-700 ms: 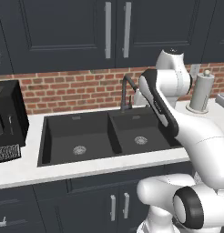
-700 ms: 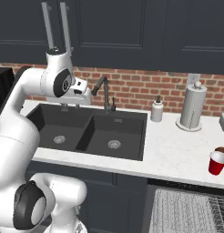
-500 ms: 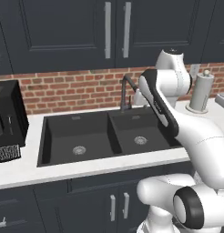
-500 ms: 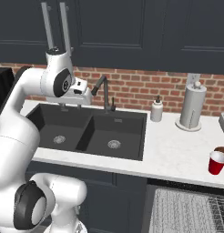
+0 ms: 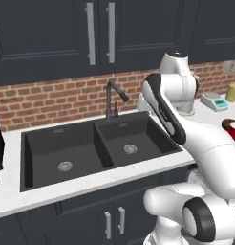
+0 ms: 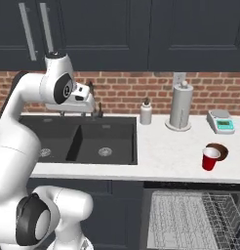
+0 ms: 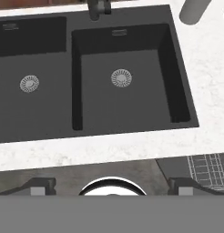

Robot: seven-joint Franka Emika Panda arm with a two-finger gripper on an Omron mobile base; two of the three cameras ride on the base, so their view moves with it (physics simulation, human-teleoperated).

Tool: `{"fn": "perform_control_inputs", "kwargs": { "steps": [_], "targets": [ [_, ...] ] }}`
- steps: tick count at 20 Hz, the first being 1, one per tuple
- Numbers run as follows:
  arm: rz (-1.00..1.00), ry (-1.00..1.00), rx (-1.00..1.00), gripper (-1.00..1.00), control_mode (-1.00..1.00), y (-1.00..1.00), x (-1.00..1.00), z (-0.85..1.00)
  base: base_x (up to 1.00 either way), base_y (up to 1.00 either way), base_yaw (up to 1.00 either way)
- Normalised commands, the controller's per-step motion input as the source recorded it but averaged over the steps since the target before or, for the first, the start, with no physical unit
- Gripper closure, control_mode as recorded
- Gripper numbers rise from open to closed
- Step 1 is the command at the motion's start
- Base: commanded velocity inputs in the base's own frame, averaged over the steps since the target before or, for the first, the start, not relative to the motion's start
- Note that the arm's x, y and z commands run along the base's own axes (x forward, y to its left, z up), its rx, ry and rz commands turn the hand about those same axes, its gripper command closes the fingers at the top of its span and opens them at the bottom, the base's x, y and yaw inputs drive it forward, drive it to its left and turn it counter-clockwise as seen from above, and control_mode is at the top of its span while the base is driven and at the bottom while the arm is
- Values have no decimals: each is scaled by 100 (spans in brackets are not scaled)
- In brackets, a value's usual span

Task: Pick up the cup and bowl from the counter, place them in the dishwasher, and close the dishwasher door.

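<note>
The red cup (image 6: 210, 158) stands upright on the white counter (image 6: 166, 151), right of the black double sink (image 6: 78, 141). The dark brown bowl (image 6: 220, 150) sits just behind it, touching or nearly so. In the left base view my arm hides all but a sliver of the cup (image 5: 234, 133) and the bowl (image 5: 229, 124). Below the counter the dishwasher's wire rack (image 6: 190, 222) is pulled out; its door is hidden beneath it. My gripper (image 7: 113, 185) hangs open and empty above the sink's front edge, far left of the cup. A corner of the rack (image 7: 209, 170) lies at lower right.
A dark faucet (image 5: 112, 98) rises behind the sink. A soap bottle (image 6: 146, 113), a paper towel roll (image 6: 180, 106) and a small scale (image 6: 222, 122) line the brick wall. A yellow bottle (image 5: 232, 92) stands at the far right. Dark cabinets hang overhead.
The whole picture has shifted: the base has turned to the right, so the sink sits further left and the cup nearer the middle. The arm keeps its pose.
</note>
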Motion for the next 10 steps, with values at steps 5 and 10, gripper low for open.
{"fn": "perform_control_inputs", "kwargs": {
  "steps": [5, 10],
  "targets": [
    [0, 0, 0, -100, 100, 0, 0, 0, 0, 4, -46],
    [0, 0, 0, -100, 100, 0, 0, 0, 0, 18, -45]
  ]
}}
